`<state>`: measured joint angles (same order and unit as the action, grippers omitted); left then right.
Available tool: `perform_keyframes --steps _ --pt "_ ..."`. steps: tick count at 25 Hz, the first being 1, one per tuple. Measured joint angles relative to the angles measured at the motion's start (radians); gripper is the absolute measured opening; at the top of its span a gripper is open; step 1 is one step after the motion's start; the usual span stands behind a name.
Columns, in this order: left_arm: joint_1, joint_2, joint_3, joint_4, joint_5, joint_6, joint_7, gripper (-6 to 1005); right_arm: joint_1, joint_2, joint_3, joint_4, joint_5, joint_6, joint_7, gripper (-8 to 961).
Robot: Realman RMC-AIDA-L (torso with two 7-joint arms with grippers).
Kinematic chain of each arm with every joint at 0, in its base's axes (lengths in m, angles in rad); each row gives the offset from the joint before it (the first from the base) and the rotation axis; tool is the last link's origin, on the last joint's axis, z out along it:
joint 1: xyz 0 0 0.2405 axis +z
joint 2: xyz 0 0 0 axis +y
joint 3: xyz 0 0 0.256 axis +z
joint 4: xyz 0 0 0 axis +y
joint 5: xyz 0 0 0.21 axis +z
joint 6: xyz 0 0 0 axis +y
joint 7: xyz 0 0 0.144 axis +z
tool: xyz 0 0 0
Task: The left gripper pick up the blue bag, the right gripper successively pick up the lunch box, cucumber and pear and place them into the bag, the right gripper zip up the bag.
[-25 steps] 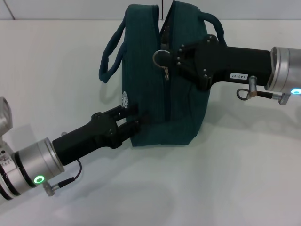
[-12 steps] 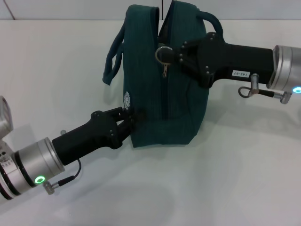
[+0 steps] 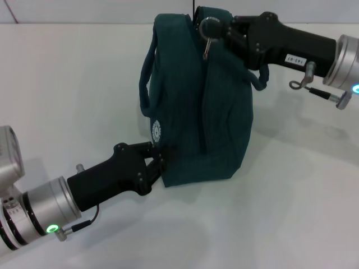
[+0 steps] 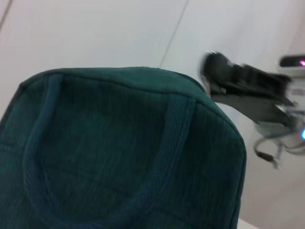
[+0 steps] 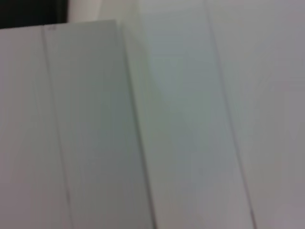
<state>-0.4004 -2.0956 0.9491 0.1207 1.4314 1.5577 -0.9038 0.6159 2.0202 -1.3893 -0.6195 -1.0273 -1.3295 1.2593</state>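
Teal-blue fabric of the blue bag [image 3: 196, 106], near the worktop's [image 3: 291, 213] far edge: left gripper [image 3: 158, 159] pinches its base corner as an anchor; right gripper [image 3: 221, 31] clasps the zipper ring pull [image 3: 209, 27], apparently to close it.

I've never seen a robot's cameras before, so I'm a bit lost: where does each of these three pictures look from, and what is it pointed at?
Head view: from the robot's head, looking forward and down at the blue bag on the white table; both arms show, the left gripper at the bag's lower corner, the right gripper at the zipper ring pull on top.
Left wrist view: from the left arm, close on the bag's side and a handle; the right arm shows beyond.
Right wrist view: only pale surfaces; no body parts.
Shared: head and left wrist views both show the bag and right gripper.
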Motion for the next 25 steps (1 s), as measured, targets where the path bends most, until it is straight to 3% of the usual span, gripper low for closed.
perform_keyframes --steps 13,19,25 --pt "0.025 0.010 0.059 0.002 0.003 0.033 0.079 97 -0.004 0.000 0.038 0.027 0.024 0.011 -0.006 15" --pt "0.086 0.034 0.059 0.059 0.004 0.118 0.091 92 -0.023 0.001 0.031 0.027 0.021 -0.060 -0.008 15" --pt "0.093 0.068 0.061 0.069 0.010 0.173 0.089 76 -0.026 0.001 0.032 0.027 0.019 -0.057 -0.013 15"
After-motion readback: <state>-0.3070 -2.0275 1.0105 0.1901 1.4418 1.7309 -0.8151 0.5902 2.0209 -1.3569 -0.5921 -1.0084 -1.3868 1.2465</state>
